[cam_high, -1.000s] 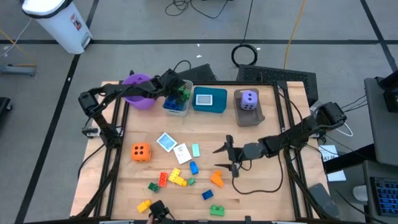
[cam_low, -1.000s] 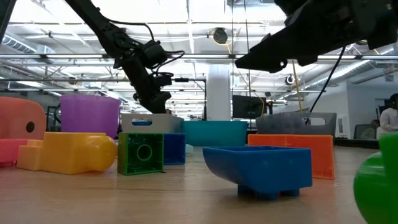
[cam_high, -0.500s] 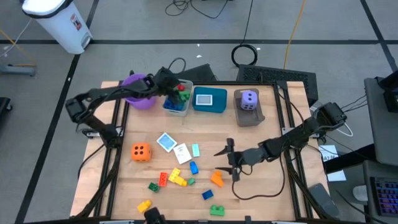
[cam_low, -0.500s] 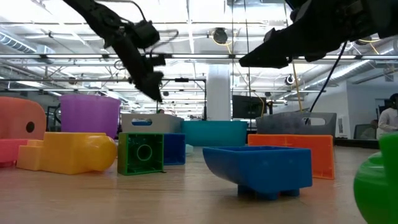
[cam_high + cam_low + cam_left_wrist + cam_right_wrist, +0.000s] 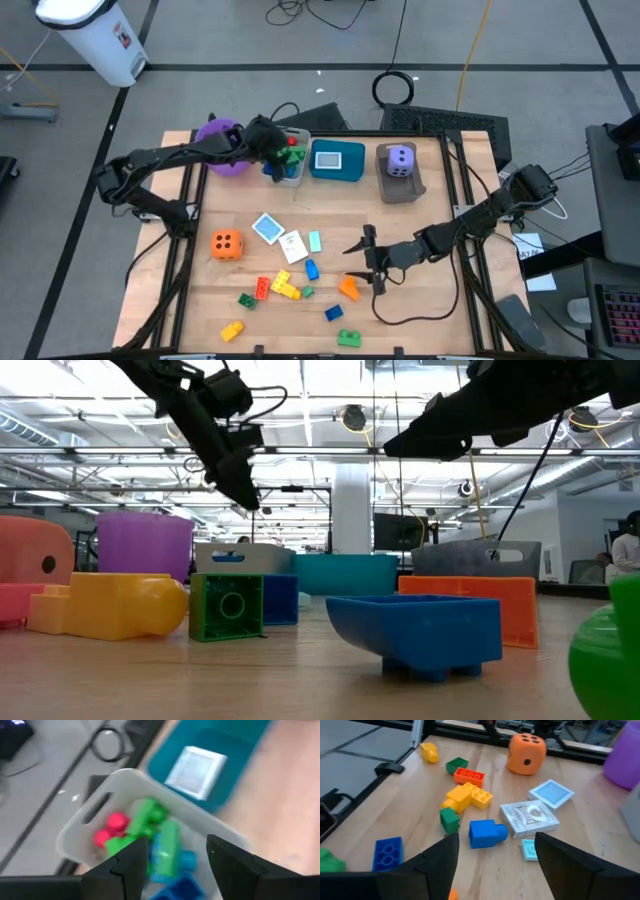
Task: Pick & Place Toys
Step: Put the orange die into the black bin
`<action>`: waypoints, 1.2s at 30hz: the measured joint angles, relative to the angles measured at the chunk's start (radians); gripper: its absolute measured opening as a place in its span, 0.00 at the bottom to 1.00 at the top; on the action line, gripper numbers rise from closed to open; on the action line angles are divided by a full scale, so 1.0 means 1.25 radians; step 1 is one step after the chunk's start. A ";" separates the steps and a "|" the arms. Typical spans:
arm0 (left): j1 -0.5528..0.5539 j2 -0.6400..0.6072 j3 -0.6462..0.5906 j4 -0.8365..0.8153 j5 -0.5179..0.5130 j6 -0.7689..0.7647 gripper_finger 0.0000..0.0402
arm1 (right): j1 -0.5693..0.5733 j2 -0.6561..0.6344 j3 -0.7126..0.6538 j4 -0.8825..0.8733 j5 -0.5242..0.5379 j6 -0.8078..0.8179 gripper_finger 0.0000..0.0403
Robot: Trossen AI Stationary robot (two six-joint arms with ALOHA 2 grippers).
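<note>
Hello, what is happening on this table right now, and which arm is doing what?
A two-armed robot is sorting toys into bins. The left gripper hangs open and empty above the grey bin, which already holds red, green and blue bricks. The right gripper is open too, well above the table beside the orange brick. The purple die sits in the brown bin; the orange die, cards and more bricks lie on the table.

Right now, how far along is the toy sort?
Done: red, green and blue bricks in the grey bin, a card in the teal bin, the purple die in the brown bin.
In hand: nothing; the left pincer hangs open over the grey bin, the right pincer open above the loose pile.
Left: the orange die, cards and scattered bricks on the table.
</note>
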 joint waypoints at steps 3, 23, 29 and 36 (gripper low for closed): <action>-0.034 -0.025 0.000 -0.072 0.030 -0.002 0.52 | 0.009 0.000 0.000 0.000 0.036 0.000 0.62; -0.426 -0.058 -0.010 -0.611 -0.062 -0.353 0.52 | -0.018 0.000 0.000 0.044 0.051 -0.002 0.62; -0.563 -0.069 -0.011 -0.673 -0.081 -0.485 0.52 | -0.018 0.000 0.000 0.042 0.051 0.000 0.62; -0.721 -0.171 -0.011 -0.689 -0.081 -0.625 0.52 | -0.018 0.000 0.000 0.034 0.050 0.004 0.62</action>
